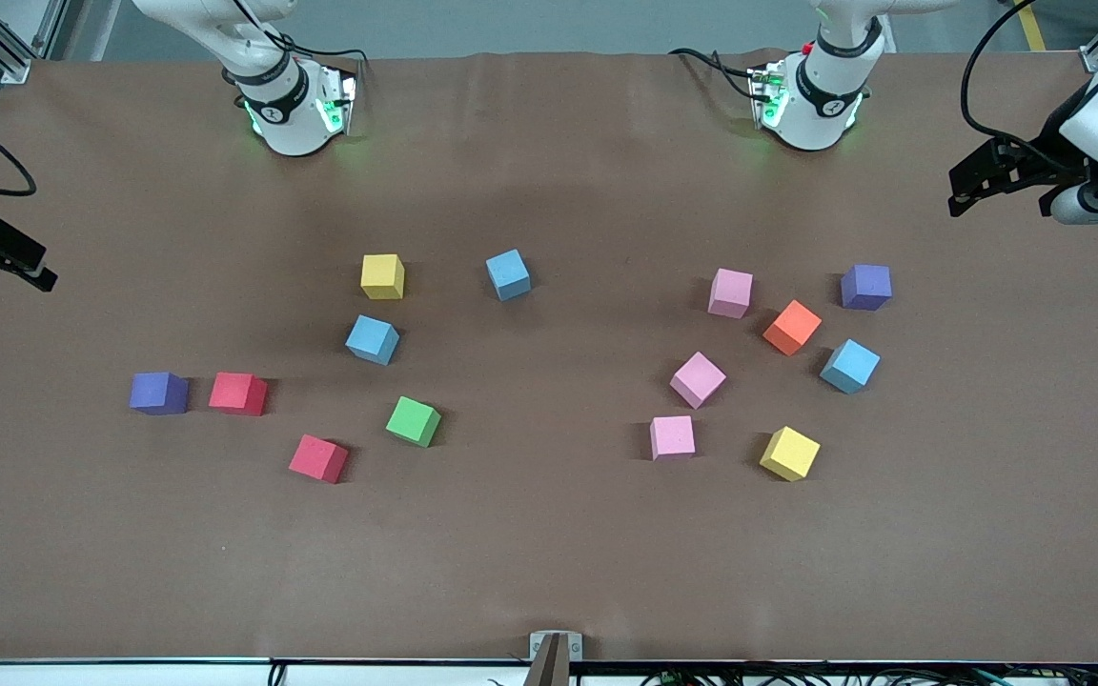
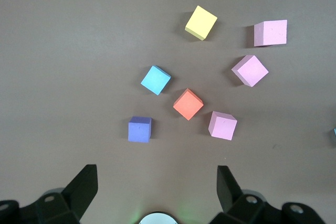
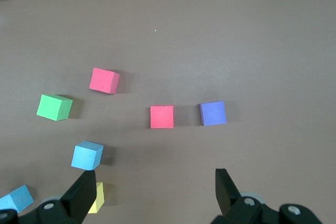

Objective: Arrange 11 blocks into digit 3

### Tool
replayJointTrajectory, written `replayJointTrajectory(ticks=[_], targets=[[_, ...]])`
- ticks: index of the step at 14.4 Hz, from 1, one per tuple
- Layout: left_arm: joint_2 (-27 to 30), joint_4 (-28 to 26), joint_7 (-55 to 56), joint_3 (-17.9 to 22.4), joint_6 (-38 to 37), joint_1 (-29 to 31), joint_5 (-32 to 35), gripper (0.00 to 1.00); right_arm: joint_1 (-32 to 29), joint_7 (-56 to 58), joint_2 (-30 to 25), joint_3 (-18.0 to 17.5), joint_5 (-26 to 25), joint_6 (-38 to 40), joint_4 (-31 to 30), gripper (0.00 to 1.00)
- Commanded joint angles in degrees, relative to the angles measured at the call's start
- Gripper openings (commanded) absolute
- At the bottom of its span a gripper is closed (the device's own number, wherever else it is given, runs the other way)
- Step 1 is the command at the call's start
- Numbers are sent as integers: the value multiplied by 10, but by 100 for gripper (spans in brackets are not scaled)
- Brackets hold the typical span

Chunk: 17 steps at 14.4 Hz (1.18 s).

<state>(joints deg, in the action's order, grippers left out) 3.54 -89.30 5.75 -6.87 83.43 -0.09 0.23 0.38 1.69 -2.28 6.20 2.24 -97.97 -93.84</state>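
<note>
Blocks (image 1: 698,379) lie scattered loose on the tabletop (image 1: 549,553); left end effector (image 2: 156,186) and right end effector (image 3: 155,190) hover released, grasping nothing

no readable text, labels, brand names, numbers or signs anywhere, blocks (image 1: 383,276) plain-faced, brown table (image 1: 549,562) cover unmarked, small round emblems on the arm bases (image 1: 273,112) at the table's top edge too small to read
</note>
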Motion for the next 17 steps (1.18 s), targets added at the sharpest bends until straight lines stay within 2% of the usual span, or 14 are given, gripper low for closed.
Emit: replayJointTrajectory(ticks=[1,4,7,10,13,15,17], targets=[[3,-3,-10,-1,-4,3,-5,100,-1,2,-11,-2,-9,8,1,100],[1,6,-8,2,-6,4,-4,100,-2,3,-10,-2,-9,8,1,100],[-28,21,-8,-3,-5,-6,-6,100,0,3,-8,-2,-9,8,1,100],[-64,7,22,-50,34,-41,-10,100,1,0,3,-2,-8,5,0,100],[-77,-62,140,-103,144,-71,-17,100,20,1,48,-4,-1,-2,1,100],[-110,-76,229,-135,181,-101,-16,100,47,-3,96,-3,-1,-6,24,100],[-152,-75,315,-145,206,-149,-10,100,56,-5,123,-4,25,-4,30,100]])
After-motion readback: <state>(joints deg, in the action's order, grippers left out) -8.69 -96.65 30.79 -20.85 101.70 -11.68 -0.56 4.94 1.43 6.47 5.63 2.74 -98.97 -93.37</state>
